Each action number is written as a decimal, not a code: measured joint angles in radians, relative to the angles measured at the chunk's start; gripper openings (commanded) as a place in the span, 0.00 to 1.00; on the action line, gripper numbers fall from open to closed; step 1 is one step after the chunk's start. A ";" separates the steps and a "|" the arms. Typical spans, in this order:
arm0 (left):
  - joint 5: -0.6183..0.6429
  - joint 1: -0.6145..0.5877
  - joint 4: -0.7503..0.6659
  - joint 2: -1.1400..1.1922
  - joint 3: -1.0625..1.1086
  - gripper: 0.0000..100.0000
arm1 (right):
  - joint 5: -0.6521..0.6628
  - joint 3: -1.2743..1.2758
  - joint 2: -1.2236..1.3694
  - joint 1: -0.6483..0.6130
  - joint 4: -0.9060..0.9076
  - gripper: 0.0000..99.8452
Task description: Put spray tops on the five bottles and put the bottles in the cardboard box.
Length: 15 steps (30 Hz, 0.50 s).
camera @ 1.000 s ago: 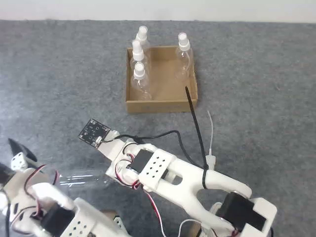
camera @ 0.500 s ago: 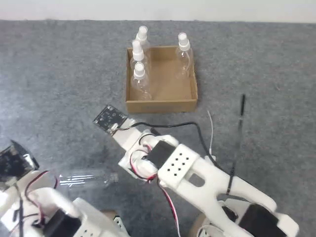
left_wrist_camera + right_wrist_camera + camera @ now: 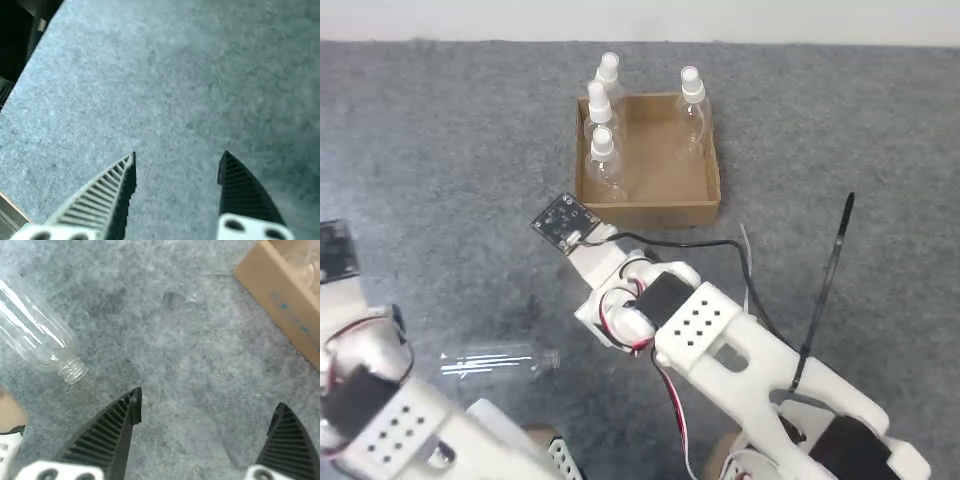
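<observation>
The left gripper (image 3: 178, 154) and right gripper (image 3: 208, 397) are seen spread open and empty, while the uncapped bottle (image 3: 500, 362) is laid flat at the high view's lower left, the cardboard box (image 3: 648, 212) at upper centre.

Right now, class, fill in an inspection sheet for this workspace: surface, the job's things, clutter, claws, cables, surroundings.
Surface: grey carpet, flat, no spills seen.
Job's things: cardboard box upright; four bottles with spray tops stand in it, three at its left side, one at its right; fifth bottle lies on the carpet with its neck open and no top.
Clutter: nothing seen.
Claws: left claw open, empty, over bare carpet; right claw open, empty, above the carpet between the lying bottle and the box.
Cables: black cable and red and white wires on the right arm; black tie sticks up.
Surroundings: pale strip beyond the carpet's far edge.
</observation>
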 measured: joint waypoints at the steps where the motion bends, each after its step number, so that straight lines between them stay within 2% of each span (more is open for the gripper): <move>1: -0.037 0.000 0.020 0.017 0.000 0.25 | 0.000 0.000 0.000 0.006 0.000 0.35; 7: -0.245 0.000 0.157 0.141 -0.006 0.25 | 0.000 0.000 0.000 0.020 0.000 0.35; 15: -0.509 0.000 0.209 0.379 -0.006 0.25 | 0.000 0.000 0.000 0.020 0.000 0.35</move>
